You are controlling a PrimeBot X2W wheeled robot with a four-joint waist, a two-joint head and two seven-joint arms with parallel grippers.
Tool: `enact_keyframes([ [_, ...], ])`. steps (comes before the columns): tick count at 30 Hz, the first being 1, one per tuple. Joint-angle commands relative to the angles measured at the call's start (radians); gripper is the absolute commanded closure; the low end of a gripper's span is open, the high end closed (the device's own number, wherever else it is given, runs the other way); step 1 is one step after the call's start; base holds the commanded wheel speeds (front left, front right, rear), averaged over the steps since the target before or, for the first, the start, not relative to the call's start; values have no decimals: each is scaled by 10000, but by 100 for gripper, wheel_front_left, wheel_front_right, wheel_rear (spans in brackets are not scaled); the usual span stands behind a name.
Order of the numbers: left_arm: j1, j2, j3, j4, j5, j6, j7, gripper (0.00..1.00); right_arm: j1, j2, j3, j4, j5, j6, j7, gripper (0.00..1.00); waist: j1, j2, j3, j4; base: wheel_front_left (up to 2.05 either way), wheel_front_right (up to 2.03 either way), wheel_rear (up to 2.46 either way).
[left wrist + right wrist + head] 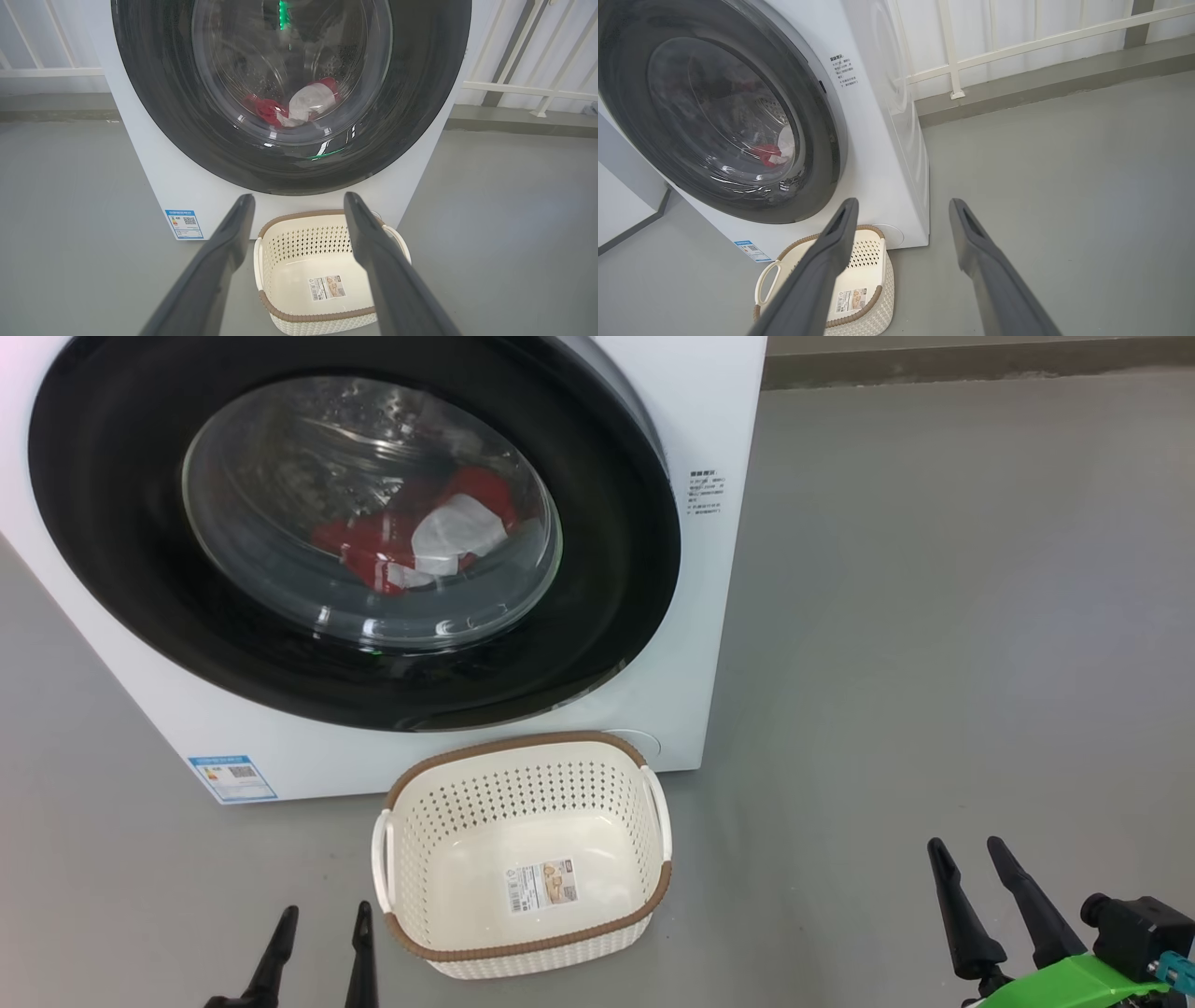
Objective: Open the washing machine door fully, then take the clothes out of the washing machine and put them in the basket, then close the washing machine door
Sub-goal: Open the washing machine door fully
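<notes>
1. Head view: the door [140, 569] is sitting shut against the washer [709, 644], so I'm reading step one, opening it, as not yet started. Clothes [411, 546] are lying in the drum, red and white, showing through the glass. The basket [523, 744] is standing empty on the floor [934, 616], just in front of the washer and below the door. The left gripper [326, 908] is hanging just left of the basket, and the right gripper [966, 845] well off to its right. Both are spread wide, holding nothing and touching nothing.
2. Left wrist view: the fingers are pointing at the washer's lower front with the basket showing between them, wide apart and empty. Clothes are resting at the drum bottom. A blue label [184, 224] is sitting at the washer's lower corner. A white railing [514, 86] is running behind.
3. Right wrist view: the fingers are aiming past the washer's right front corner, spread and empty. The door's right edge is lying near flush. I can't tell the latch state or make out a handle.
4. Next move, my guess: one finger is going to need to hook behind the door's edge and swing it fully out. I can't tell the hinge side. The basket is sitting close under the door, so the swing is worth watching.
5. Room: the floor is looking smooth, grey and level, with the railing bounding the back.
</notes>
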Motion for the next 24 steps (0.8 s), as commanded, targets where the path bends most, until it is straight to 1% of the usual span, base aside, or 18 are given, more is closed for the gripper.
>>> enact_keyframes([
  [1,-91,97,352,-175,12,-5,-124,0,-32,-139,112,-268,-121,77,-134,0,0,0,4,3,0,0,0],
  [3,-112,97,343,-173,6,-19,-124,0,-43,-109,106,-308,-61,77,-134,0,0,0,15,12,0,0,0],
  [4,-123,97,329,-176,0,-18,-124,0,-56,-104,106,-332,-8,77,-134,62,0,0,21,19,0,0,0],
  [5,-132,97,313,-183,-7,-16,-124,0,-81,-73,66,-374,60,77,-134,100,0,0,24,26,0,0,0],
  [9,-167,97,255,-219,-48,-25,-124,0,-268,-10,186,-442,463,77,-134,100,0,0,67,67,0,0,0],
  [15,-277,97,63,-284,-136,0,-124,0,-1126,18,579,-513,1570,77,-134,100,0,0,246,169,0,0,0],
  [20,-438,97,-161,-347,-212,35,-124,0,-2132,-95,997,-631,2972,77,-134,100,0,0,508,367,0,0,0],
  [24,-578,97,-306,-402,-285,77,-124,0,-2893,-352,1318,-752,4259,77,-134,100,0,0,738,584,0,0,0],
])
